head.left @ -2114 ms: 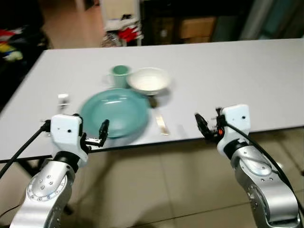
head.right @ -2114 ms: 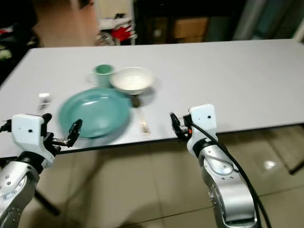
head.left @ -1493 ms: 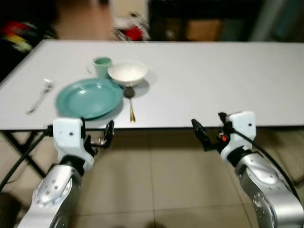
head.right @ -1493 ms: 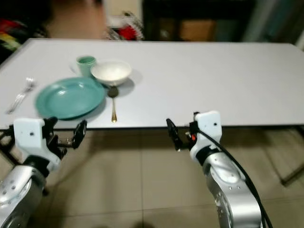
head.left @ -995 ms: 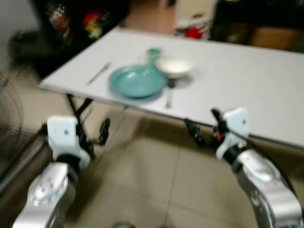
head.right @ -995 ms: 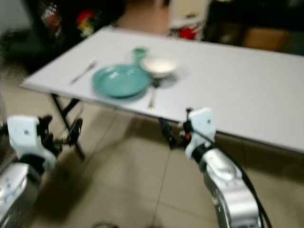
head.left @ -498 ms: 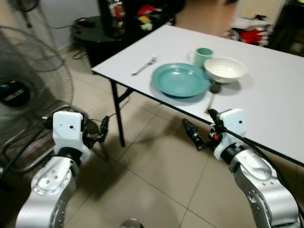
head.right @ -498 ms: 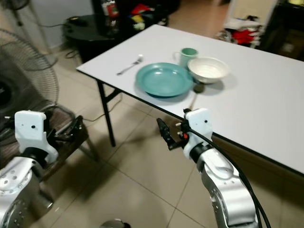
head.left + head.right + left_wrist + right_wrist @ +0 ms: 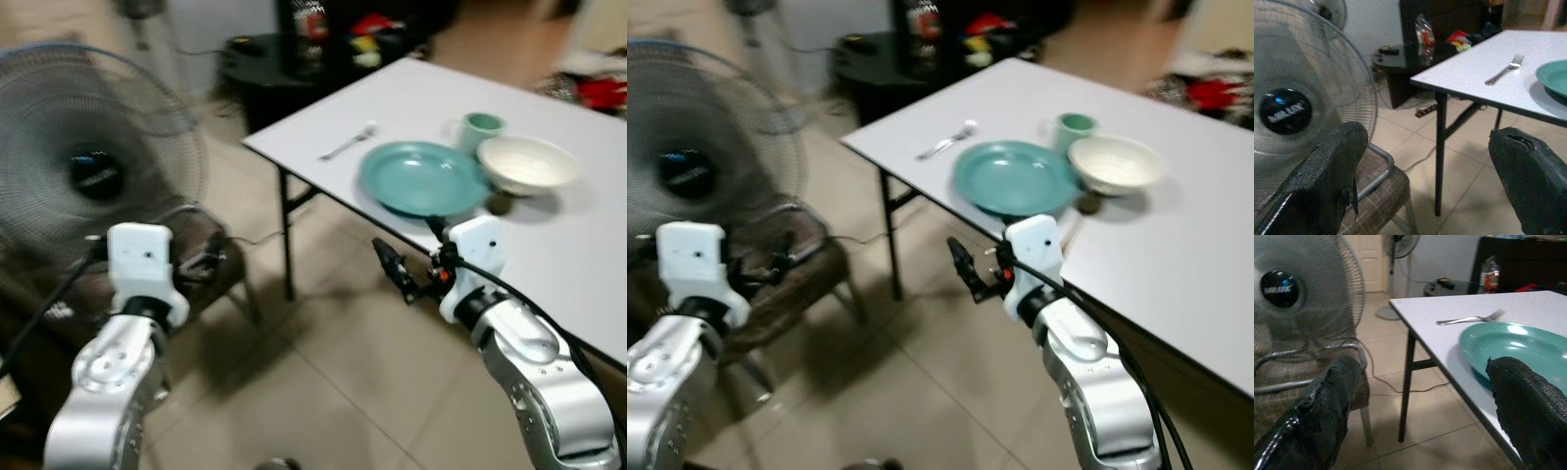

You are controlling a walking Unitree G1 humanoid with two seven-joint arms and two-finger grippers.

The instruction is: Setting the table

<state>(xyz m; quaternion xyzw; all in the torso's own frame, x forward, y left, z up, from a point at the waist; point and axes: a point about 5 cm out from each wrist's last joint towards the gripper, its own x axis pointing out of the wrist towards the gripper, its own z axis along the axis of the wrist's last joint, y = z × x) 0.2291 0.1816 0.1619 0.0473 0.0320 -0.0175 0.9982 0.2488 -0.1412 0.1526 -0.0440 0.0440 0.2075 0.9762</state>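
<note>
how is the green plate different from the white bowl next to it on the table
The green plate is teal, wide and shallow; the white bowl is cream-white, narrower across and deeper. The plate lies nearer the fork; the bowl sits beside the green mug. Both are round and look empty.

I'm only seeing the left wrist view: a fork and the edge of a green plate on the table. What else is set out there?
Observer: A white bowl sits beside the plate, on the side away from the fork.
Operator: Any cup?
Observer: Yes, a green cup stands at the plate's far side, next to the bowl.
Operator: Where's the right claw?
Observer: The right claw hangs open and holds nothing, just short of the table edge near the plate.
</note>
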